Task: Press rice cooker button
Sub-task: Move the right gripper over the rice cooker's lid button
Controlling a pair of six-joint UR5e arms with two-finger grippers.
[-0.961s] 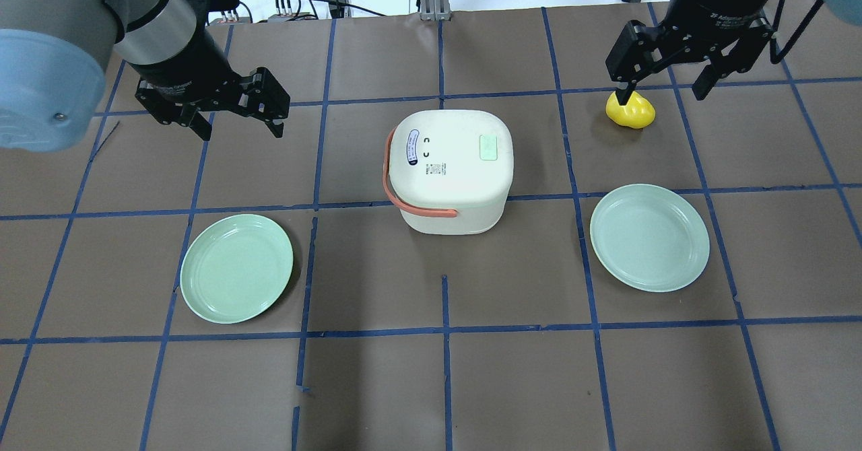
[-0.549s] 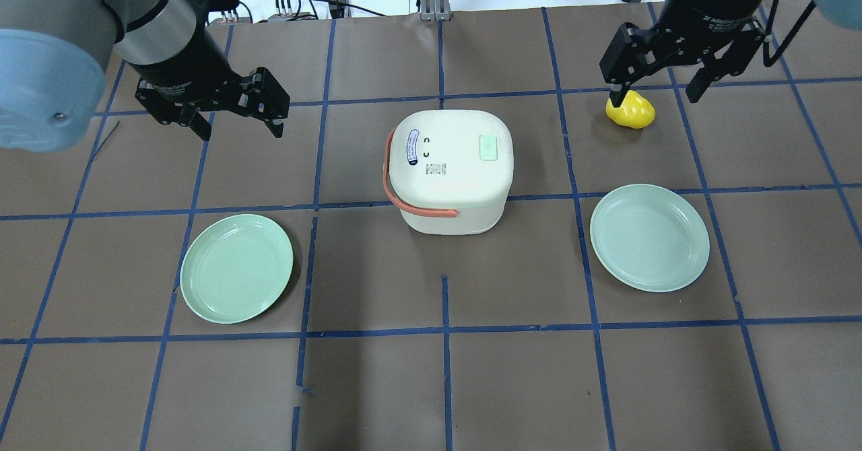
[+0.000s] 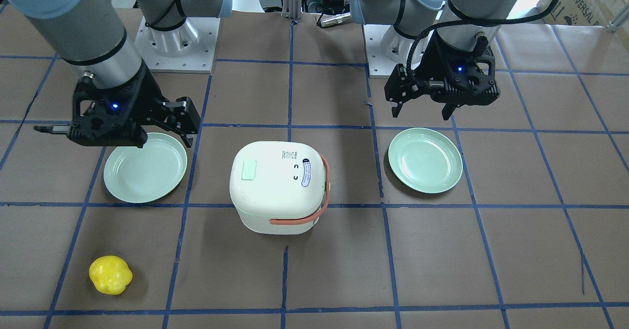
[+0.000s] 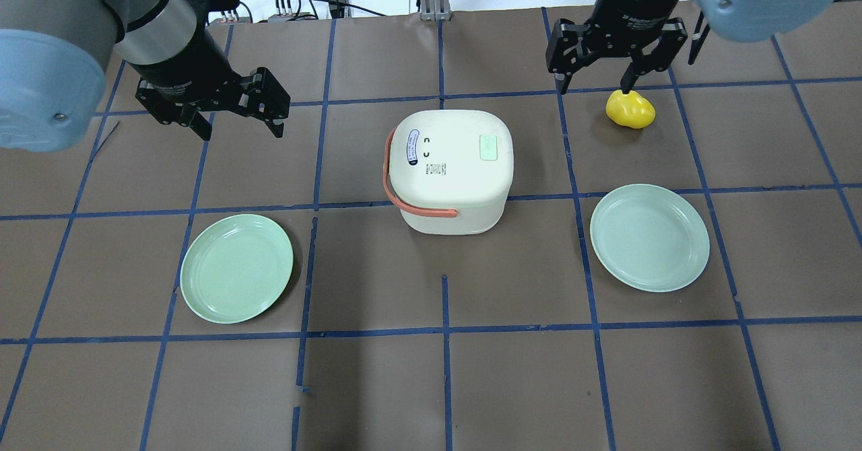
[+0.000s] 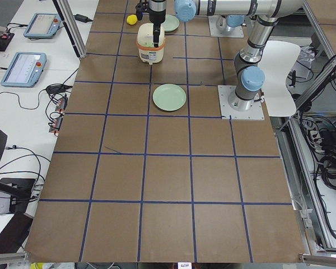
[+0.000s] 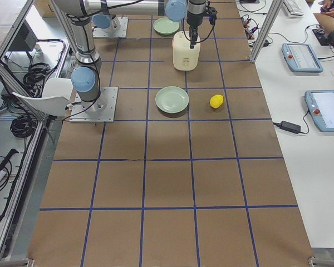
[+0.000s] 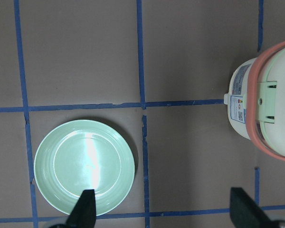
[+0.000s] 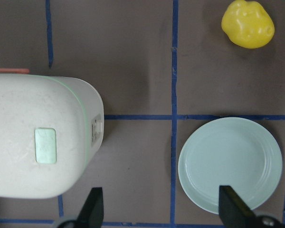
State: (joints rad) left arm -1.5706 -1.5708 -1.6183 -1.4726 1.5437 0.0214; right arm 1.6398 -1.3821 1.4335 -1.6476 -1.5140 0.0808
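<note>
The white rice cooker [image 4: 450, 168] with an orange handle stands at the table's middle. Its pale green button [image 4: 488, 147] sits on the lid, and shows too in the front view [image 3: 249, 170] and the right wrist view [image 8: 45, 146]. My right gripper [image 4: 594, 82] is open and empty, held high to the right of the cooker; its fingertips [image 8: 92, 209] frame the cooker's edge and a plate. My left gripper [image 4: 239, 126] is open and empty, held high to the left of the cooker, which shows at the right edge of the left wrist view [image 7: 266, 109].
A green plate [image 4: 236, 267] lies left of the cooker and a second green plate [image 4: 649, 237] lies to its right. A yellow toy [image 4: 630, 109] lies at the far right. Cables run along the table's far edge [image 4: 303, 3].
My right gripper has moved left, toward the cooker, and has begun to close. The left arm, cooker, plates and yellow toy have not moved.
</note>
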